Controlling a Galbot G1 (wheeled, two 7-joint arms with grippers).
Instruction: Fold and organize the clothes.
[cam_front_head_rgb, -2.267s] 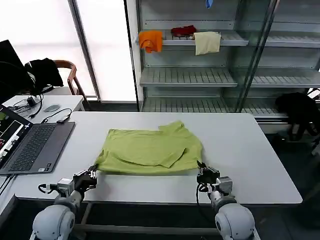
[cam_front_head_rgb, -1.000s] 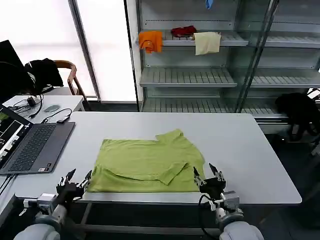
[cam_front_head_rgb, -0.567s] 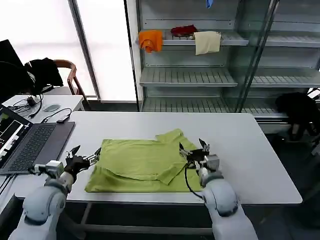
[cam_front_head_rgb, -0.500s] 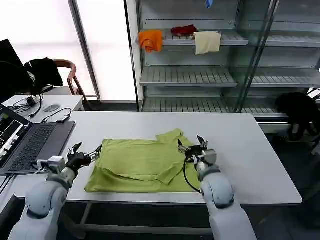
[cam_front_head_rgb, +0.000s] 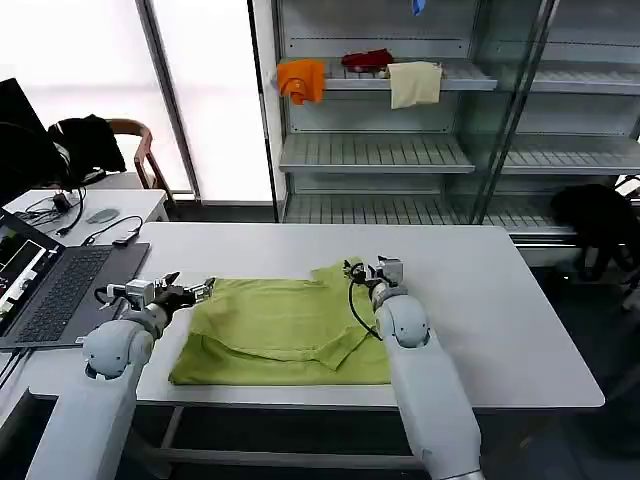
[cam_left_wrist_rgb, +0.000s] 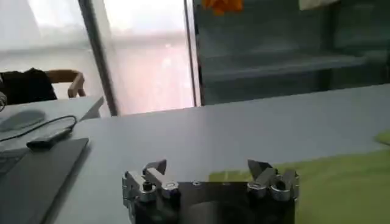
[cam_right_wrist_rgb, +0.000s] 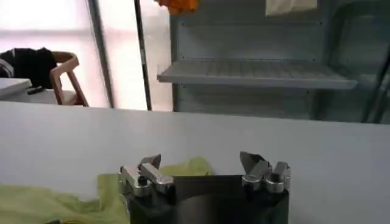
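The lime yellow-green T-shirt (cam_front_head_rgb: 290, 328) lies folded flat on the white table (cam_front_head_rgb: 480, 300), its near edge close to the table's front. My left gripper (cam_front_head_rgb: 190, 291) is open at the shirt's far left corner, and green fabric (cam_left_wrist_rgb: 341, 182) shows just past its fingers (cam_left_wrist_rgb: 261, 170). My right gripper (cam_front_head_rgb: 362, 270) is open over the shirt's far right corner, where a raised green fold (cam_right_wrist_rgb: 189, 167) sits between its fingertips (cam_right_wrist_rgb: 251, 162). Neither holds the cloth.
An open laptop (cam_front_head_rgb: 60, 290) lies on the table's left, with cables and a mouse on a side desk (cam_front_head_rgb: 90, 205). Behind stands a metal shelf unit (cam_front_head_rgb: 400, 150) holding orange, red and cream cloths. A wooden chair (cam_front_head_rgb: 140, 150) is at the back left.
Both grippers let go of the shirt's near edge, opened, and moved from the table's front across to the shirt's far corners. The shirt slid toward the front edge and then lay still.
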